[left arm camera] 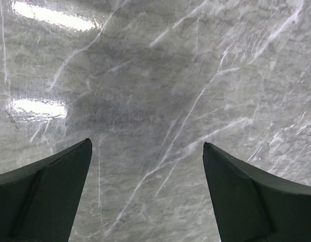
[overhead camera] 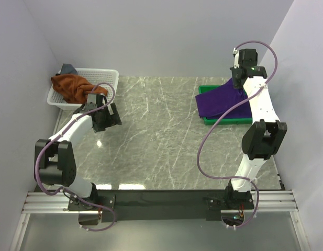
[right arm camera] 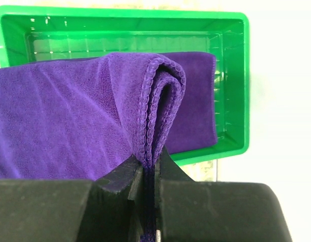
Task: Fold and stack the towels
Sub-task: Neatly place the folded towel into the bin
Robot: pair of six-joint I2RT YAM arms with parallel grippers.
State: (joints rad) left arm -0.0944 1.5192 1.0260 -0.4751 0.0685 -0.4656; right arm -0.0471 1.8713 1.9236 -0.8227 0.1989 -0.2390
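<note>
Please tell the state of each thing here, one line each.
Green plastic tray: flat, partly covered.
Purple terry towel: folded, one end pinched, rest across tray.
White mesh plastic basket: upright, holding cloth.
Rust-brown terry towel: crumpled inside basket.
Left tool: open, empty.
Right tool: shut on purple towel.

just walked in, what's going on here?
The right end effector is shut on a folded edge of the purple towel, which hangs over the green tray at the far right of the table. The left end effector is open and empty above its bare marble, near the white basket holding a rust-brown towel and a grey-blue towel.
</note>
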